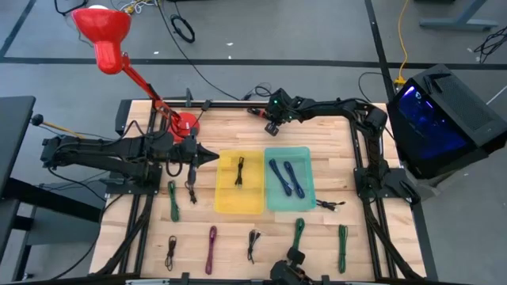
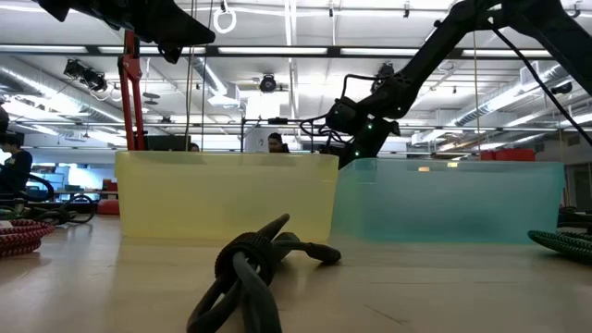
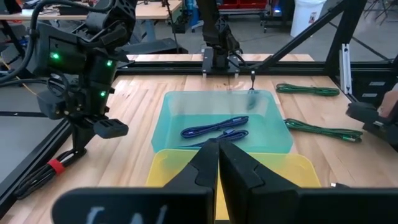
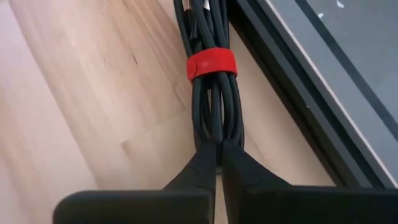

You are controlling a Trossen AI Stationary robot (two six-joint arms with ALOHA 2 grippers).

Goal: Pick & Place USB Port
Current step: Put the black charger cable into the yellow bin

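The right gripper (image 4: pixel 217 163), fingers pressed together, is seen at the table's far edge over a black cable bundle (image 4: pixel 211 93) bound by a red strap (image 4: pixel 212 64); nothing is clamped. The left gripper (image 3: pixel 218 163) is closed, empty, above the yellow tray (image 1: pixel 239 202). Blue USB cables (image 1: pixel 286 177) lie in the teal tray (image 1: pixel 307 198) on a wooden table (image 1: pixel 230 127).

No readable text, labels, brands or numbers anywhere. Left wrist view shows faint marks on the dark bar at the bottom edge, too blurred to read.
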